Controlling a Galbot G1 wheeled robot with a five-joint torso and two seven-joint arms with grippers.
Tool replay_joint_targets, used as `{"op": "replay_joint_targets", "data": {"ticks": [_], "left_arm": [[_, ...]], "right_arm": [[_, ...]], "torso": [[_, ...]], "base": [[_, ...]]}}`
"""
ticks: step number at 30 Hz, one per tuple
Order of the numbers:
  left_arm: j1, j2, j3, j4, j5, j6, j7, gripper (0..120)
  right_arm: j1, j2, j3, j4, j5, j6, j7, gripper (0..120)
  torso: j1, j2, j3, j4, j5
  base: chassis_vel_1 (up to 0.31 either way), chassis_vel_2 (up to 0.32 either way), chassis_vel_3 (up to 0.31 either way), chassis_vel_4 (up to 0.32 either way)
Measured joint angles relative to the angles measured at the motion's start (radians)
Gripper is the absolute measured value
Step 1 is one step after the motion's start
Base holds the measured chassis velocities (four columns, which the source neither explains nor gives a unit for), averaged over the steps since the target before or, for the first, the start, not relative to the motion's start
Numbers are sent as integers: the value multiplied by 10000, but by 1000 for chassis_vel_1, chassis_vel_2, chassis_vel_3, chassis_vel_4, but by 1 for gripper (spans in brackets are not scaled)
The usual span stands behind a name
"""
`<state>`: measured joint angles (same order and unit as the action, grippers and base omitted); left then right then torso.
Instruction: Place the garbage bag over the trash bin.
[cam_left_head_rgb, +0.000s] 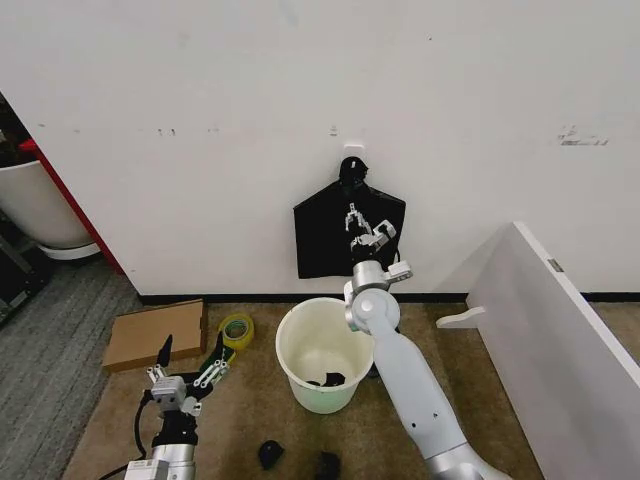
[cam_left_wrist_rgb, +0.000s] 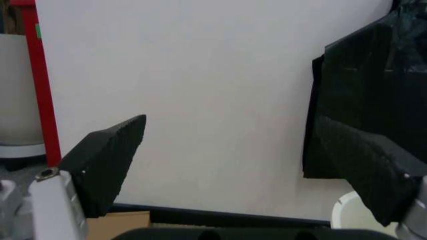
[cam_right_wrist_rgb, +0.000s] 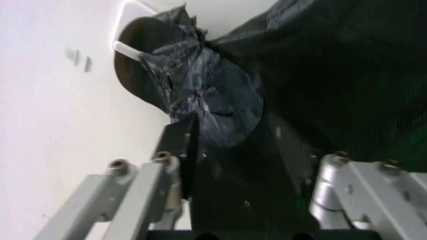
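— Where is the bag from your tools?
— The black stack (cam_left_head_rgb: 330, 240) hangs on the wall straight ahead of my right tool (cam_left_head_rgb: 361, 228), raised against it; that tool is partly open. The trash bin (cam_left_head_rgb: 322, 385) stands below.
— And the left?
— My left tool (cam_left_head_rgb: 190, 372) is low, spread wide, farther off.

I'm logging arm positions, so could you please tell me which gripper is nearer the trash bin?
The right gripper. The left gripper sits low, off the trash bin's left side. The right gripper is raised beyond the bin against the black stack hanging on the wall.
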<state>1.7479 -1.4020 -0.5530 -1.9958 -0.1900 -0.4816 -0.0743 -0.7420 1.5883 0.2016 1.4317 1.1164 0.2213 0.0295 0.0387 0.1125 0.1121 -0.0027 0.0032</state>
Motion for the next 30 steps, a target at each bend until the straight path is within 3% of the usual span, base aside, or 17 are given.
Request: {"op": "replay_joint_targets", "data": {"ticks": [3,14,18,30], "left_arm": [[-20,-27,18,39,0,-10,-1,100],[-74,-103,52,114,39,-41,-18,100],[-81,-111,48,124,44,-47,-21,100],[-85,-169,57,205,90,-124,-29,100]], "right_arm": [[69,-3,-3,8,-48,-174,250,52],[467,-28,74,-251,-409,-218,241,94],[513,-29,101,-307,-498,-168,163,99],[602,-33,143,-496,-798,-38,-60,59]], "torso": [[0,0,0,0,0],[0,0,0,0,0],[0,0,0,0,0],[0,0,0,0,0]], "base": [[0,0,0,0],[0,0,0,0],[0,0,0,0],[0,0,0,0]]}}
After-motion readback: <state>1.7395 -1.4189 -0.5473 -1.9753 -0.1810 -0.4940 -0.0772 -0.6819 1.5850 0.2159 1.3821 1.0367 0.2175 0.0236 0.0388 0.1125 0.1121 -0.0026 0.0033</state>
